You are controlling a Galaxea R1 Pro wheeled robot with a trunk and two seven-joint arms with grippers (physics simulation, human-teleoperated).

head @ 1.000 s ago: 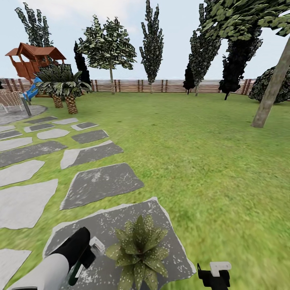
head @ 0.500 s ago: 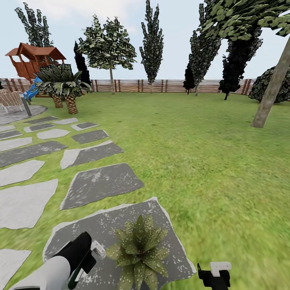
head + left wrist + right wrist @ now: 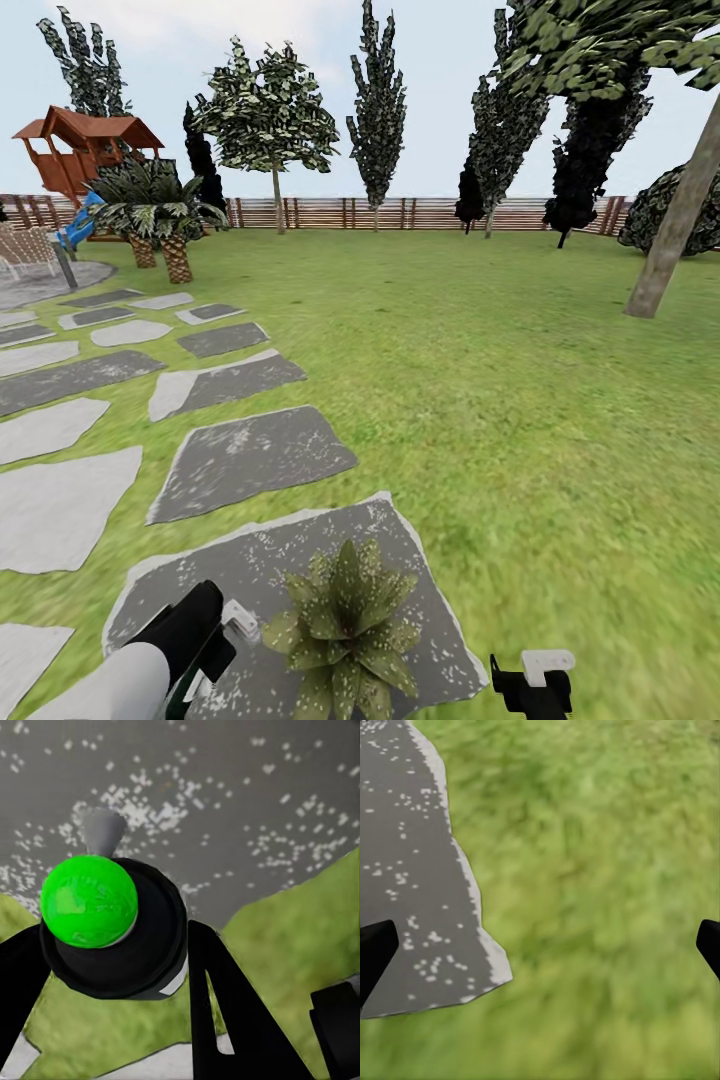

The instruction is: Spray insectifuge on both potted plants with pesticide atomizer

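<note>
At near left, left gripper (image 3: 215, 650) clamped on pesticide atomizer (image 3: 112, 934), bottle mostly hidden, beside potted plant (image 3: 340, 625), right gripper (image 3: 530, 685) cut off, jaws wide apart, empty.

We're in a garden/backyard: green lawn (image 3: 520, 420) w/ grey stepping stones (image 3: 250, 460) ahead of our left gripper (image 3: 215, 650), a brown slatted fence (image 3: 400, 212) & trees (image 3: 265, 115) far beyond, a wooden playhouse (image 3: 85, 150) by palms (image 3: 160, 210).

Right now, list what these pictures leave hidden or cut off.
- Potted plant: head view, pot hidden under its own leaves.
- Pesticide atomizer: left wrist view, seen end-on; label hidden.
- Right gripper: head view, cut by the bottom edge.
- Second plant: cannot be located.
</note>
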